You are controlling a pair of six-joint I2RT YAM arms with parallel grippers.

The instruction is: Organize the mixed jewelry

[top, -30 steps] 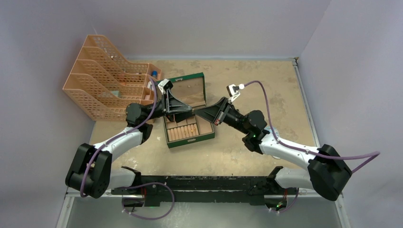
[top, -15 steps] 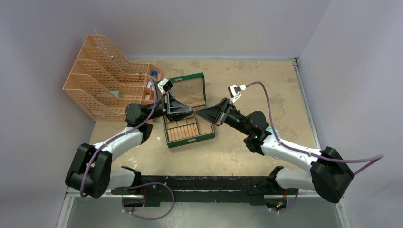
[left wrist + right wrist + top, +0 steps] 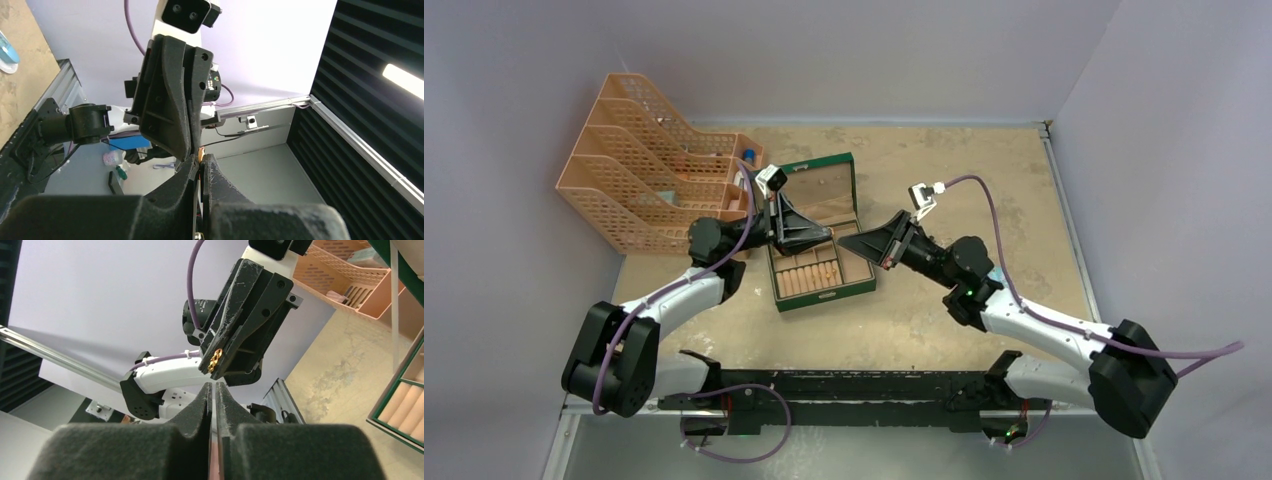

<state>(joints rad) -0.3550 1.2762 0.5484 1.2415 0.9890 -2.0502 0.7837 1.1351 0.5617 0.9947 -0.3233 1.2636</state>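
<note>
We see the black right tool (image 3: 214,389) and black left tool (image 3: 215,363) tip to tip, just apart, in the air above an open green box with tan compartments (image 3: 826,298).
Nearest in the right wrist view, the right tool's fingers are pressed together on nothing we can see. Just beyond, the left tool is clamped on a tiny twisted gold-orange piece of jewelry (image 3: 214,360). Both arms cover part of the box's inside. Farther left, orange plastic mesh file racks (image 3: 624,190) stand on the sandy-brown tabletop (image 3: 944,170). We cannot make out any other jewelry. A light-blue packet (image 3: 5,52) is cut off at the left wrist view's edge.
</note>
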